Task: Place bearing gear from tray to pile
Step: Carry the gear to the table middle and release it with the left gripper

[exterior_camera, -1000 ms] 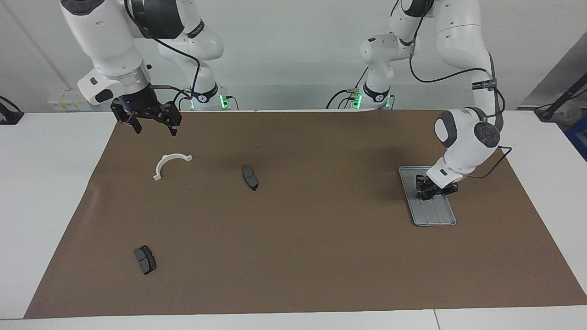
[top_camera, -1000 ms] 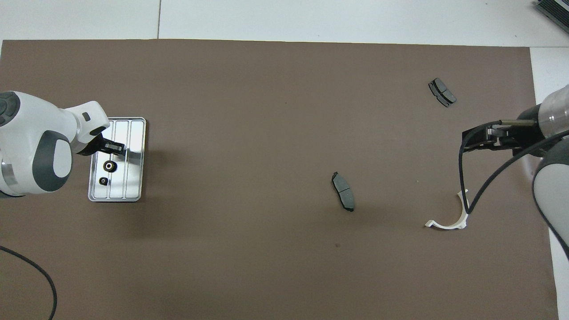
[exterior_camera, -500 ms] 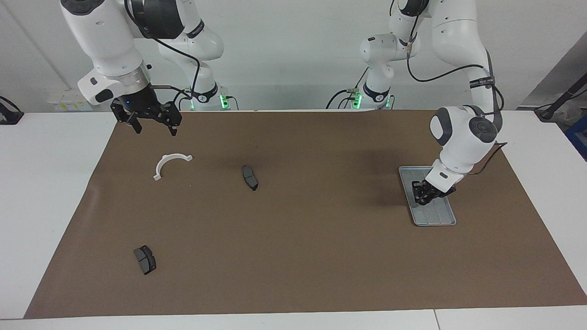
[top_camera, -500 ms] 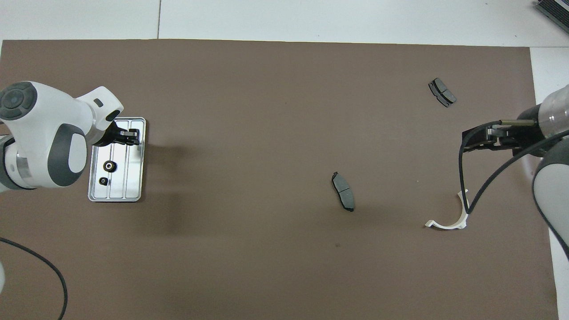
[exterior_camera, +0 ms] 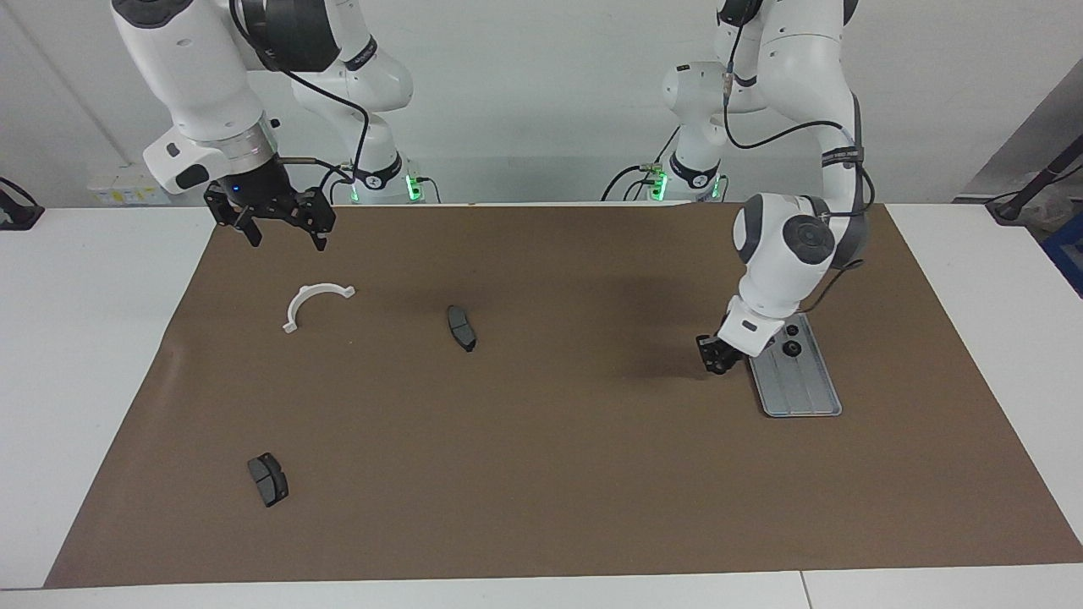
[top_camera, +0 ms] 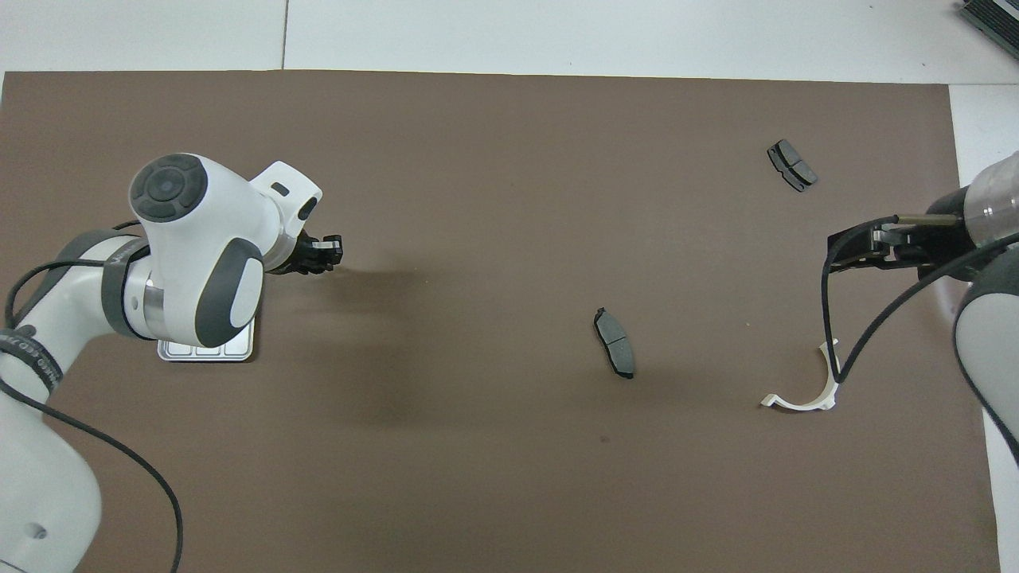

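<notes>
Bearing gears [exterior_camera: 793, 347]: two small dark ones on tray [exterior_camera: 804, 393], at its end nearer robots. Tray on brown mat [exterior_camera: 550, 474], toward left arm's end of tabletop. Left pincer [exterior_camera: 717, 355] low over mat, just beside tray edge; partly closed; holding anything: cannot tell. Right pincer [exterior_camera: 288, 242] spread wide, empty, waits above mat near white bracket [exterior_camera: 315, 303]. Pile scattered: bracket, brake pad [exterior_camera: 462, 327] mid-mat, second brake pad [exterior_camera: 268, 479] farther from robots.
</notes>
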{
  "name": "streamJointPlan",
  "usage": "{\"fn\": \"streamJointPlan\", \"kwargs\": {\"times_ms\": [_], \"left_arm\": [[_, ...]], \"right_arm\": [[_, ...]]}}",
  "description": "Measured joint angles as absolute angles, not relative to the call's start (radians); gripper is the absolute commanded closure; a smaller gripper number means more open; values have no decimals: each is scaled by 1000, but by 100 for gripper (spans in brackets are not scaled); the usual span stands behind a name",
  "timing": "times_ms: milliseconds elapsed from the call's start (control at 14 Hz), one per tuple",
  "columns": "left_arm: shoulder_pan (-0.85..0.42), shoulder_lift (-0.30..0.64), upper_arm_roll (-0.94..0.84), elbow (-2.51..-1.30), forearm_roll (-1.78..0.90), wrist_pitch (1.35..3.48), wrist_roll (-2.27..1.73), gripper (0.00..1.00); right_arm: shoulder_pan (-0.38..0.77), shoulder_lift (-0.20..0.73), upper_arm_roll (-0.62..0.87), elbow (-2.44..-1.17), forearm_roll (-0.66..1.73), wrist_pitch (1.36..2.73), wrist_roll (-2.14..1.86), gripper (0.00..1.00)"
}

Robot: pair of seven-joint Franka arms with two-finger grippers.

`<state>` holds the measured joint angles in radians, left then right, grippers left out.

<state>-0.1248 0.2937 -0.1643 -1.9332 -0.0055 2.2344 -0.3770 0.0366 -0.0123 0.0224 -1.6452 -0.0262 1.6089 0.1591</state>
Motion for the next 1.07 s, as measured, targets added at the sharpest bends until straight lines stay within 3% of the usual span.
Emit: {"fn": "streamJointPlan", "kwargs": {"times_ms": [643,714,786,857,929,1071], "left_arm": [[-373,312,-170,-1932,-32,2308,-725,100],[-386,318,-170,-1932,-37,2311,-728,92],[-396,323,-170,-1933,-39,2312,-730,77],[-404,327,-170,-1933,-40,2313,-733,54],[-410,328,-170,-1934,-40,2313,-734,40],[-414,328,-170,-1934,-41,2313,-748,30]], "right_arm": [[43,-13,22,-1645,-26,1618,159,0],[43,-13,22,-1645,-26,1623,159,0],[45,-13,22,-1645,-26,1631,159,0],[47,-13,22,-1647,-26,1641,159,0],[51,-13,22,-1651,-25,1656,159,0],[71,-13,23,-1663,-25,1684,159,0]]}}
